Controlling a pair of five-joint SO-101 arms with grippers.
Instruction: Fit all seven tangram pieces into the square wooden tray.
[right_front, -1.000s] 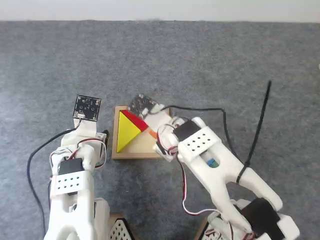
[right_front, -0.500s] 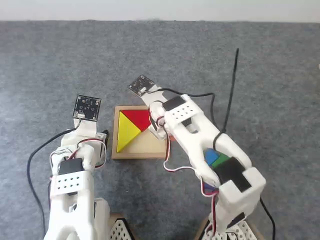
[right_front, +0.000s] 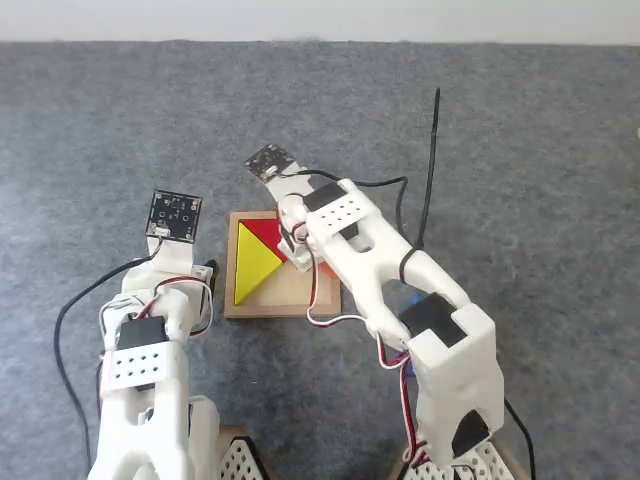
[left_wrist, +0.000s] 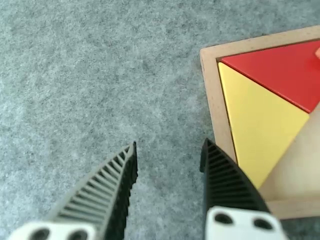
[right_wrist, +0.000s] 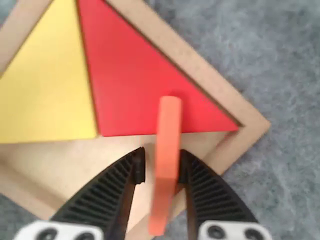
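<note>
The square wooden tray (right_front: 232, 304) (left_wrist: 209, 95) (right_wrist: 244, 115) lies between the arms and holds a yellow triangle (right_front: 252, 262) (left_wrist: 252, 132) (right_wrist: 47, 85) and a red triangle (right_front: 268, 231) (left_wrist: 282, 70) (right_wrist: 132, 75) side by side. My right gripper (right_wrist: 159, 162) hangs over the tray's right part, opening around an orange piece (right_wrist: 166, 150) on edge above the red triangle's border. My left gripper (left_wrist: 169, 152) rests open over the carpet just left of the tray with nothing between its fingers (left_wrist: 120, 172).
Grey carpet (right_front: 500, 150) covers the table on all sides. Blue and green pieces (right_front: 413, 298) peek out beside the right arm's lower links, right of the tray. Black cables (right_front: 432, 150) trail from the right arm toward the back.
The right arm has swung forward and left with the orange piece, from the tray's right edge to above the red triangle. The left arm has kept still.
</note>
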